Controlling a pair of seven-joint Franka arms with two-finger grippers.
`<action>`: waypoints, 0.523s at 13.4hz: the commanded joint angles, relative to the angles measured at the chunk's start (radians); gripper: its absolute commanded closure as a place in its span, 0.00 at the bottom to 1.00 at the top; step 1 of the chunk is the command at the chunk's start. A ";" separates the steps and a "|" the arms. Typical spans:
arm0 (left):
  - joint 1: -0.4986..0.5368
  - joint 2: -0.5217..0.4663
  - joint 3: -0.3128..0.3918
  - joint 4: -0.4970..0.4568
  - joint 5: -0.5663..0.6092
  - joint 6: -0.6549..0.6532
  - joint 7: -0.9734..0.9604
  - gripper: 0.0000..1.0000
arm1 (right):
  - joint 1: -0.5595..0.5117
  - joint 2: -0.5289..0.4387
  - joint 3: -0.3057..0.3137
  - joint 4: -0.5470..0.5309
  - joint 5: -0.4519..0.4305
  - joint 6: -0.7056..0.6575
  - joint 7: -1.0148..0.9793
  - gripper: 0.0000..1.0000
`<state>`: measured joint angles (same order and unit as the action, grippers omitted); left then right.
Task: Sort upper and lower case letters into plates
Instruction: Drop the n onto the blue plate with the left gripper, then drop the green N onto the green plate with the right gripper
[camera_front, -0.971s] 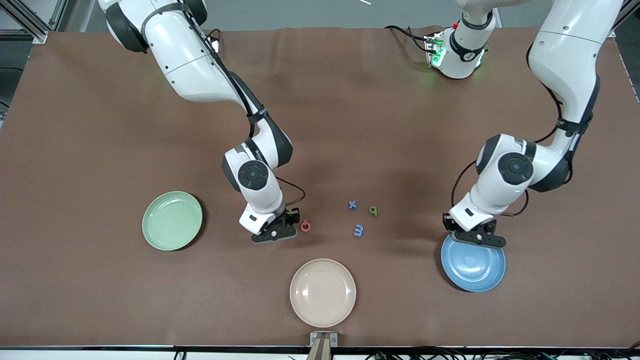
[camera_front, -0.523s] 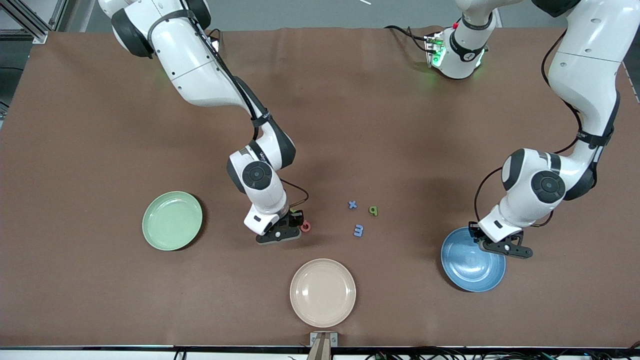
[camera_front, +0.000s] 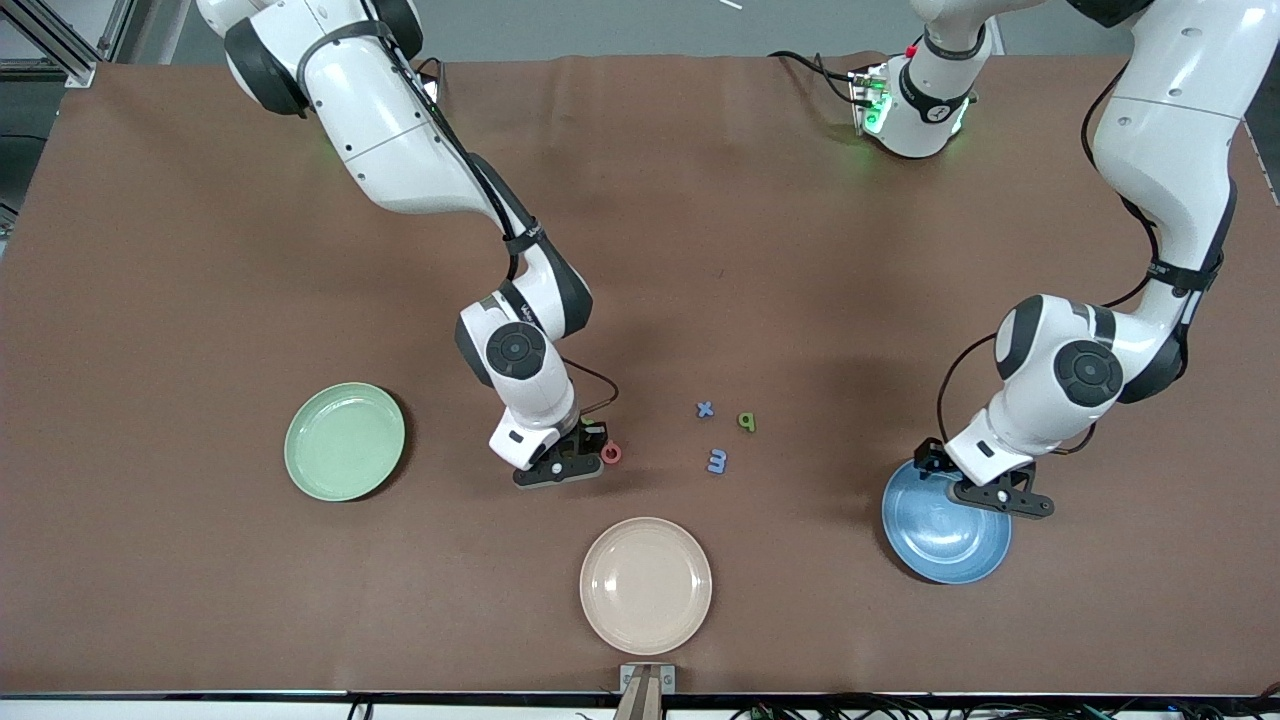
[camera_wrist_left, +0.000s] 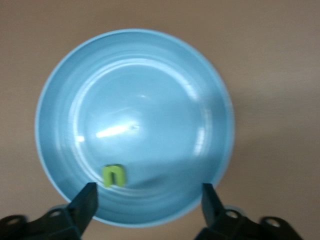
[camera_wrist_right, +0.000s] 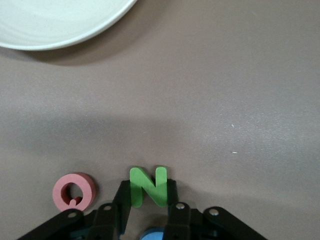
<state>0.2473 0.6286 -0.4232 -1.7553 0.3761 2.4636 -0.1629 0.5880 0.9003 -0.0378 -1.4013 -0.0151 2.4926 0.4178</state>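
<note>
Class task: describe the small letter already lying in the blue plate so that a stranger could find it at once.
Find the blue plate at the left arm's end of the table, under the open left hand. Inside it lies a lime-green lowercase n, the only letter in any plate.

A cream-beige plate (camera_front: 645, 585) sits on the brown tablecloth (camera_front: 200, 580), nearest the front camera. At the table's edge just below it is a small grey bracket (camera_front: 646, 680).

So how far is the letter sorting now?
Done: a small n lies in the blue plate, the open left gripper above it. In hand: the right gripper grips N beside Q. Left: x, q, m, Q; green plate empty.
</note>
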 joint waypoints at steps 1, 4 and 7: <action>-0.010 -0.050 -0.081 -0.013 0.003 -0.099 -0.160 0.00 | -0.029 -0.012 -0.004 0.015 -0.006 -0.018 0.012 1.00; -0.077 -0.036 -0.123 -0.044 0.012 -0.107 -0.367 0.00 | -0.166 -0.085 0.044 0.010 -0.005 -0.199 -0.139 1.00; -0.193 -0.014 -0.120 -0.030 0.017 -0.109 -0.585 0.01 | -0.380 -0.194 0.146 -0.086 0.007 -0.276 -0.357 1.00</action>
<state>0.1037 0.6097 -0.5470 -1.7922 0.3761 2.3567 -0.6377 0.3507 0.8095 0.0170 -1.3720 -0.0130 2.2420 0.1816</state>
